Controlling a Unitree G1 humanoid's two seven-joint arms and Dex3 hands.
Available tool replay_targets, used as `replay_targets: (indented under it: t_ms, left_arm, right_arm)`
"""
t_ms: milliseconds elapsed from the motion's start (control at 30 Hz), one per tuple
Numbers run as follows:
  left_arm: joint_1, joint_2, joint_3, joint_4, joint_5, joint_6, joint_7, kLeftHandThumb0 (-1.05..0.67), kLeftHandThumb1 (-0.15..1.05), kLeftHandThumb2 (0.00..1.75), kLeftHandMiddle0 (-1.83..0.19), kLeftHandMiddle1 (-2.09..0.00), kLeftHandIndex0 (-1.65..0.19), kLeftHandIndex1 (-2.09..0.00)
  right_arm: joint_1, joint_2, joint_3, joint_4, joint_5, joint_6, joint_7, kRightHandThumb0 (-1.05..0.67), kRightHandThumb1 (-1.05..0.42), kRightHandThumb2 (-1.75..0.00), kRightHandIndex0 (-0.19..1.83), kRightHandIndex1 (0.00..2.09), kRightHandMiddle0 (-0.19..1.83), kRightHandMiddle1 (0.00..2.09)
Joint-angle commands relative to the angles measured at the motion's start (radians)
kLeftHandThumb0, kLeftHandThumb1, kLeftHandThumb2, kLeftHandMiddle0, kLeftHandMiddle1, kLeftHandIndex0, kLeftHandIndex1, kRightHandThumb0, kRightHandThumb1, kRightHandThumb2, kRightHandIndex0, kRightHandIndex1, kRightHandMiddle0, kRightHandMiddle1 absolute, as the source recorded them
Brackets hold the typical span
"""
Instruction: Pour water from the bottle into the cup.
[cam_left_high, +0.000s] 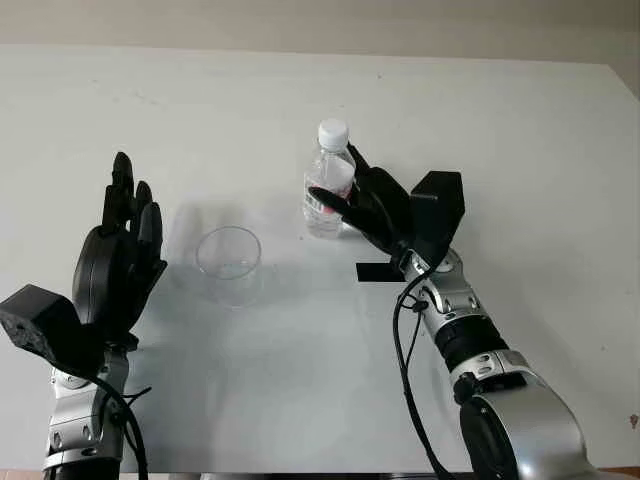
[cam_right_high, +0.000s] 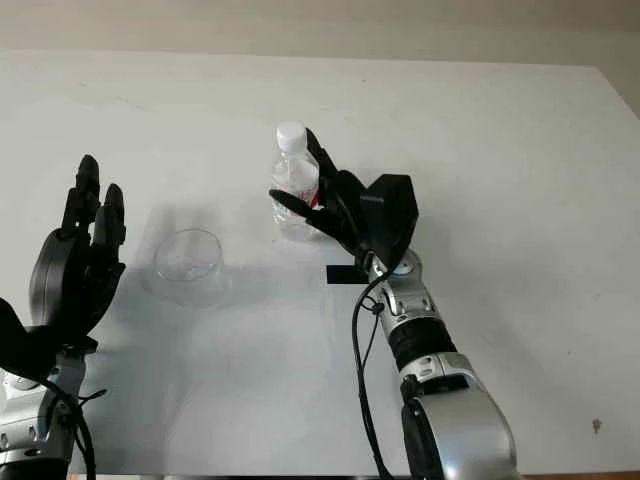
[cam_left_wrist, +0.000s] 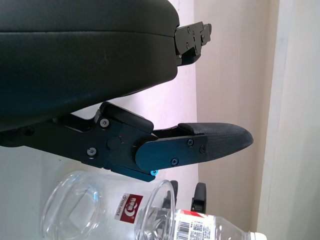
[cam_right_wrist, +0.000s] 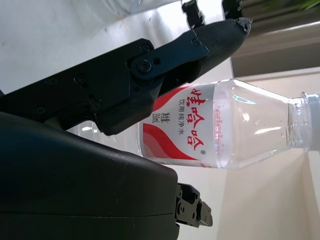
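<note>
Two black multi-fingered hands, one cup and one bottle sit over a single matte white table. Nearest, at the bottom left, the left hand is raised open beside the cup, palm turned toward it, holding nothing. Just beyond it stands the clear, round, thin-walled plastic cup, upright and empty. Farther back and to the right stands the small clear plastic water bottle, upright, with a white screw cap and a red-and-white label printed with Chinese characters. The right hand has its fingers open around the bottle's labelled body, which remains standing on the table.
</note>
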Motion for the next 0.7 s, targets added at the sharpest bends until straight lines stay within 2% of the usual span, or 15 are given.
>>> replay_targets:
  t_ms: [0, 233, 433, 533, 567, 667]
  left_arm:
    - [-0.016, 0.008, -0.003, 0.0, 0.008, -0.007, 0.002, -0.74, 1.05, 0.54, 0.19, 0.0, 0.19, 0.0]
    - [-0.007, -0.004, -0.006, 0.0, 0.014, -0.012, 0.012, -0.73, 1.05, 0.55, 0.19, 0.0, 0.19, 0.0]
    - [-0.008, -0.003, -0.004, 0.004, 0.009, -0.017, 0.01, -0.74, 1.05, 0.54, 0.19, 0.0, 0.19, 0.0]
    - [-0.008, -0.004, -0.005, 0.004, 0.01, -0.021, 0.012, -0.73, 1.05, 0.54, 0.19, 0.0, 0.19, 0.0]
    - [-0.008, -0.005, -0.005, 0.002, 0.009, -0.019, 0.013, -0.73, 1.05, 0.54, 0.19, 0.0, 0.19, 0.0]
    - [-0.007, -0.008, -0.005, 0.001, 0.008, -0.017, 0.015, -0.73, 1.05, 0.54, 0.19, 0.0, 0.19, 0.0]
  right_arm:
    - [-0.025, 0.006, -0.005, 0.027, 0.004, -0.036, 0.027, -0.92, -0.91, -0.04, -0.19, 0.0, -0.19, 0.0]
    - [-0.043, 0.027, -0.034, 0.091, 0.027, -0.08, 0.082, -0.8, -0.85, -0.03, -0.19, 0.0, -0.18, 0.01]
    - [-0.055, 0.033, -0.055, 0.119, 0.045, -0.076, 0.12, -0.68, -0.82, -0.04, -0.03, 0.09, 0.03, 0.13]
    - [-0.06, 0.031, -0.054, 0.126, 0.039, -0.075, 0.127, -0.68, -0.82, -0.05, 0.04, 0.12, 0.1, 0.19]
    - [-0.06, 0.031, -0.052, 0.128, 0.035, -0.075, 0.125, -0.69, -0.81, -0.05, 0.07, 0.12, 0.08, 0.3]
    - [-0.063, 0.031, -0.046, 0.127, 0.022, -0.072, 0.113, -0.68, -0.81, -0.05, 0.17, 0.15, -0.09, 0.81]
